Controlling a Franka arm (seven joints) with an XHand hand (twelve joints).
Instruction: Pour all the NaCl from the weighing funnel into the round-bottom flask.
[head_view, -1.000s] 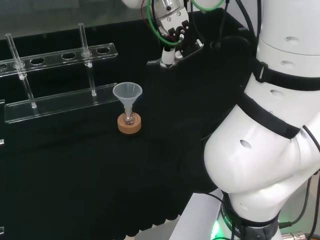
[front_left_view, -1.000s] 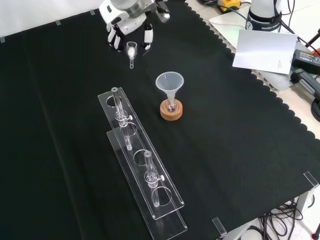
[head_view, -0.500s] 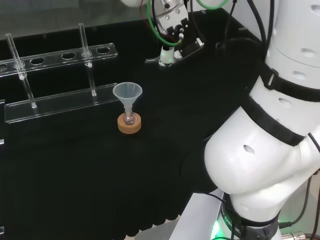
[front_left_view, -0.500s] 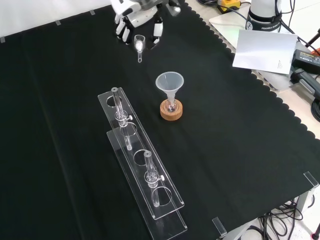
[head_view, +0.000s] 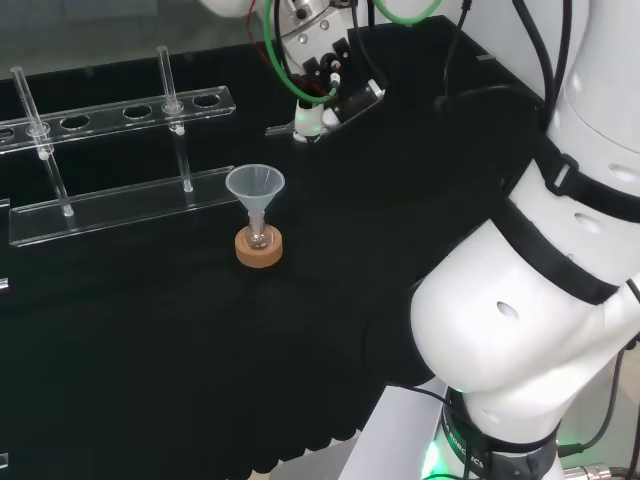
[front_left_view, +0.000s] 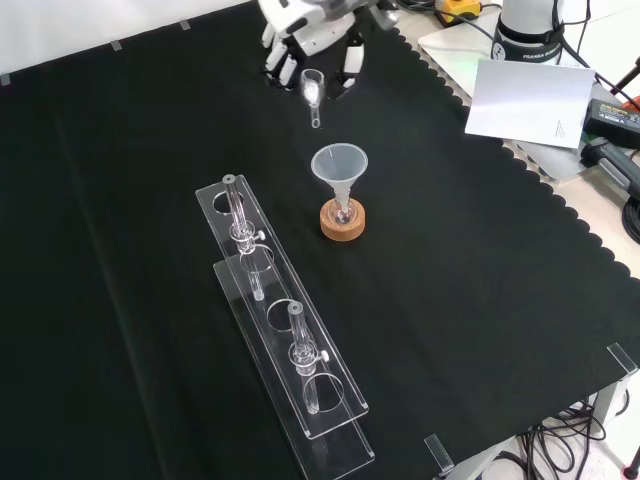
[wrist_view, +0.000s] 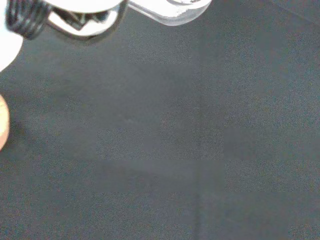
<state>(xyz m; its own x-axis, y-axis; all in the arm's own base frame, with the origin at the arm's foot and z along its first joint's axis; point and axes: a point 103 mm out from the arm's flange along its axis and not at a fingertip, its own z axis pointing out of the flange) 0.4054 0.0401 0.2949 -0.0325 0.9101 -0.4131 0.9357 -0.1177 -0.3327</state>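
Observation:
The hand (front_left_view: 312, 40) holds a small clear weighing funnel (front_left_view: 311, 90) with white powder in its cup, spout pointing down toward the front in the front view. In the head view the hand (head_view: 322, 75) grips that weighing funnel (head_view: 305, 124) up in the air, its stem pointing left. A small round-bottom flask (front_left_view: 342, 213) sits on a cork ring (front_left_view: 342, 222), with a clear plastic funnel (front_left_view: 339, 166) in its neck. The weighing funnel hangs above and just behind that plastic funnel (head_view: 255, 188). A sliver of the cork ring (wrist_view: 2, 122) shows in the wrist view.
A clear acrylic test-tube rack (front_left_view: 280, 320) with glass tubes (front_left_view: 236, 212) runs along the cloth beside the flask. In the head view this rack (head_view: 110, 150) stands left of the funnel. A white sheet of paper (front_left_view: 530, 95) lies beyond the cloth's scalloped edge.
The hand has carried the weighing funnel toward the flask: rightward and slightly up in the front view, leftward in the head view. The flask and rack have not moved.

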